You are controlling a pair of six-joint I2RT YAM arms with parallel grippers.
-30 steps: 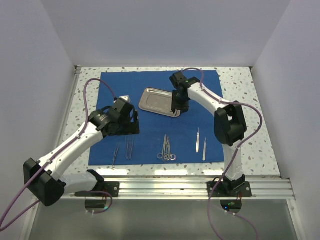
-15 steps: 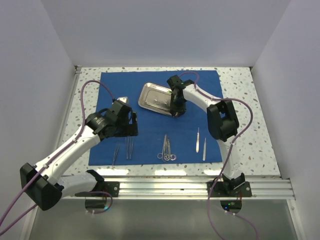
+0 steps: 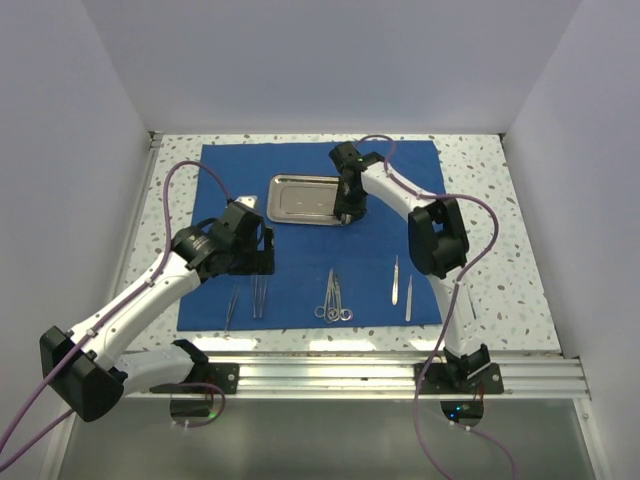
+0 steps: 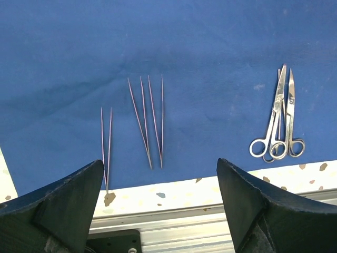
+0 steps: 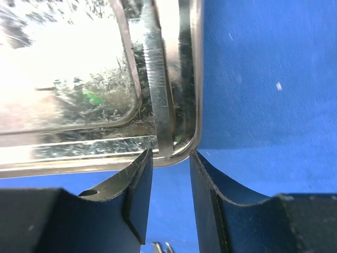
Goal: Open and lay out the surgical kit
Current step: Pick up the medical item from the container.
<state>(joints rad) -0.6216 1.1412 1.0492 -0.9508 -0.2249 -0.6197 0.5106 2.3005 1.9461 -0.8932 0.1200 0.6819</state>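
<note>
The royal-blue cloth (image 3: 225,170) lies spread flat on the table. The steel tray (image 3: 300,198) sits on it at the back middle. My right gripper (image 3: 347,210) is at the tray's right end. In the right wrist view its jaws (image 5: 169,153) stand a narrow gap apart at the tray's rim (image 5: 79,142), at a corner, with cloth showing between them. A flat steel instrument (image 5: 160,105) lies in the tray and ends at the fingertips. My left gripper (image 3: 252,258) is wide open and empty above the tweezers (image 4: 106,150), with more tweezers (image 4: 147,121) beside them.
Ring-handled instruments (image 3: 333,300) lie on the cloth at the front middle and also show in the left wrist view (image 4: 278,126). Two slim instruments (image 3: 402,285) lie to their right. Speckled table (image 3: 490,200) surrounds the cloth. A metal rail (image 3: 350,372) runs along the near edge.
The tray has turned from tilted to square and shifted left, with my right gripper moving left at its right end. My left arm has barely moved.
</note>
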